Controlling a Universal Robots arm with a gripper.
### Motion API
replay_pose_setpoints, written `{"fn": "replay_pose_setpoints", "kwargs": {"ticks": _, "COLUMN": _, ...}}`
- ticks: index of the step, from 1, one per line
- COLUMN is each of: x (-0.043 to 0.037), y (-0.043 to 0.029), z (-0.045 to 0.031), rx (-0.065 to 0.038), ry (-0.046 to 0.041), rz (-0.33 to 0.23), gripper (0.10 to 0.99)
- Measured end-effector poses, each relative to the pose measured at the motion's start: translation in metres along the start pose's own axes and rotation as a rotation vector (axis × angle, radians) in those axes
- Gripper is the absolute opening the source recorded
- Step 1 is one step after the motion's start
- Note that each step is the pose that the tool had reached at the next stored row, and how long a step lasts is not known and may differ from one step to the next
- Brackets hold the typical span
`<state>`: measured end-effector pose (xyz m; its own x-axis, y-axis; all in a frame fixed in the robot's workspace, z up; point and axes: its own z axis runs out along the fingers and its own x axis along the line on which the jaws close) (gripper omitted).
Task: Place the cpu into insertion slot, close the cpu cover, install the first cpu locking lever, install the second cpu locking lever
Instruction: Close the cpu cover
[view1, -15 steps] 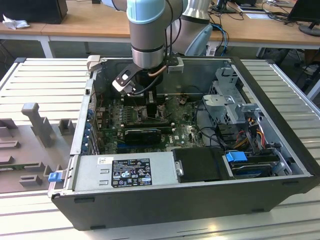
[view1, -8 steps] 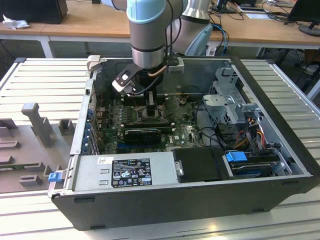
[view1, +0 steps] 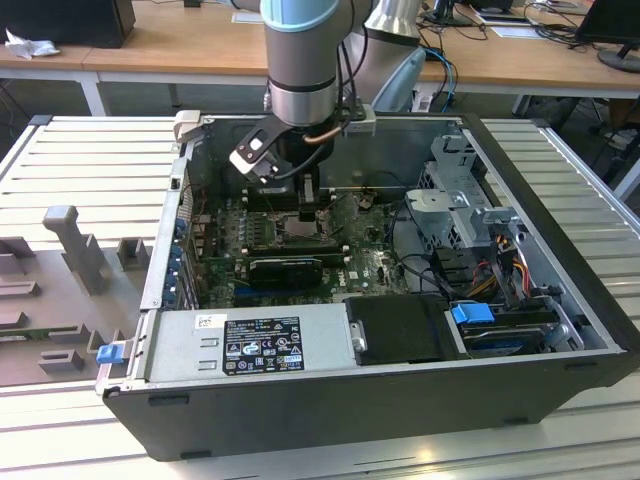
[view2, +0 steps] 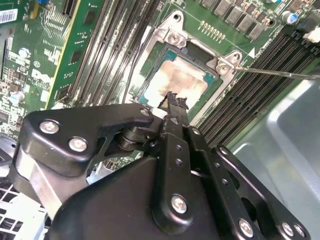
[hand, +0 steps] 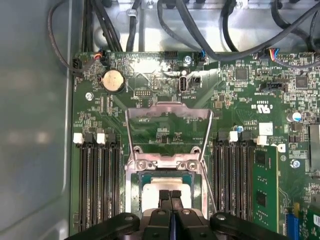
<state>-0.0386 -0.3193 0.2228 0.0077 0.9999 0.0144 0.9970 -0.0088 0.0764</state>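
Note:
The cpu (hand: 150, 186) (view2: 187, 77) lies flat in the insertion slot (hand: 198, 186) (view2: 161, 61) on the green board, its pale face up. My gripper (hand: 170, 194) (view2: 172, 97) hovers just over the chip, shut, with nothing between its fingers. The cpu cover (hand: 167, 106) is swung open, tilted back from its hinge beside the socket. A thin wire locking lever (view2: 280, 73) sticks out free from one socket corner. In the exterior view the gripper (view1: 308, 205) reaches down into the open computer case over the socket (view1: 300, 228).
Black memory slots (hand: 97, 185) flank the socket on both sides, one holding a green card (hand: 262, 190). A coin battery (hand: 113, 80) and cables (hand: 210, 45) lie beyond the cover. A power supply (view1: 250, 345) and drive cage (view1: 460, 200) crowd the case.

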Motion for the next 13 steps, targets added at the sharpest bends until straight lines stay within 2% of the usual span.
{"fn": "replay_pose_setpoints", "kwargs": {"ticks": 4, "x": 0.0001, "y": 0.0001, "z": -0.0007, "rx": 0.0, "ry": 0.0, "rz": 0.0, "gripper": 0.106}}
{"fn": "replay_pose_setpoints", "kwargs": {"ticks": 9, "x": 0.0005, "y": 0.0007, "z": -0.0086, "rx": 0.0, "ry": -0.0002, "rz": 0.0, "gripper": 0.106}}
{"fn": "replay_pose_setpoints", "kwargs": {"ticks": 13, "x": 0.0008, "y": 0.0009, "z": -0.0118, "rx": 0.0, "ry": -0.0029, "rz": 0.0, "gripper": 0.106}}
